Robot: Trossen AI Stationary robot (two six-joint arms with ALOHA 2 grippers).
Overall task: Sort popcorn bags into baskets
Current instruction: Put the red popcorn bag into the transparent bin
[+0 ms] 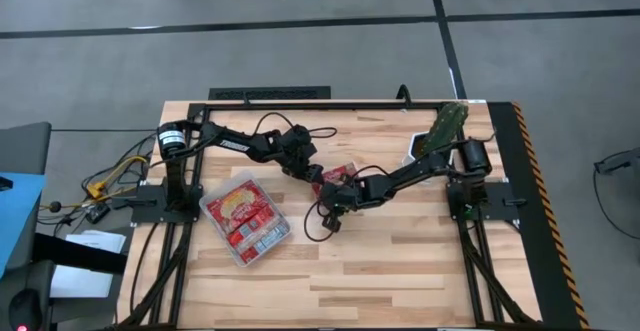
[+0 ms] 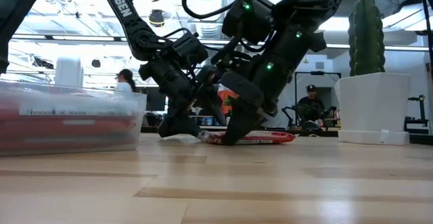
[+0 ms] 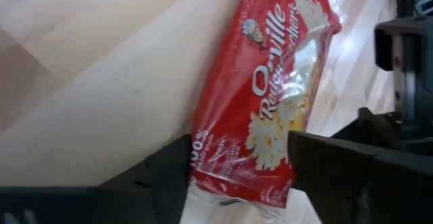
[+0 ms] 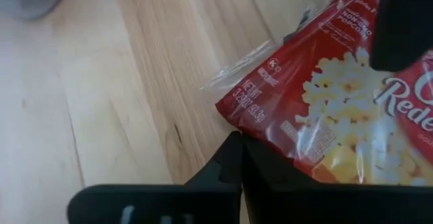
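One red popcorn bag (image 1: 343, 169) lies flat on the table's middle, also seen in the low view (image 2: 260, 138). My left gripper (image 1: 318, 174) comes down at one short end of it, a finger on each long side (image 3: 240, 176). My right gripper (image 1: 335, 199) is down at a corner of the same bag, fingers together (image 4: 240, 149). The clear tub (image 1: 205, 203) sits to the left, holding several red packets. My left gripper takes the bag across its width near the short end with the "100%" print (image 3: 223, 163). One finger (image 3: 162, 176) is at each long edge, slanting down from the table's left. The bag rests on the table. My right gripper's shut fingers (image 4: 223, 163) lie on the bag's edge beside the corner with the net-weight print (image 4: 254, 95), coming slanting from the table's right. Whether a layer sits between them, I cannot tell. The bag stays on the wood.
A white pot with a tall green cactus (image 2: 372, 109) stands at the table's far right (image 1: 445, 129). The tub's wall (image 2: 67, 102) rises close on the low view's left. Bare wood lies along the table's near side (image 1: 400, 281). People sit in the room behind.
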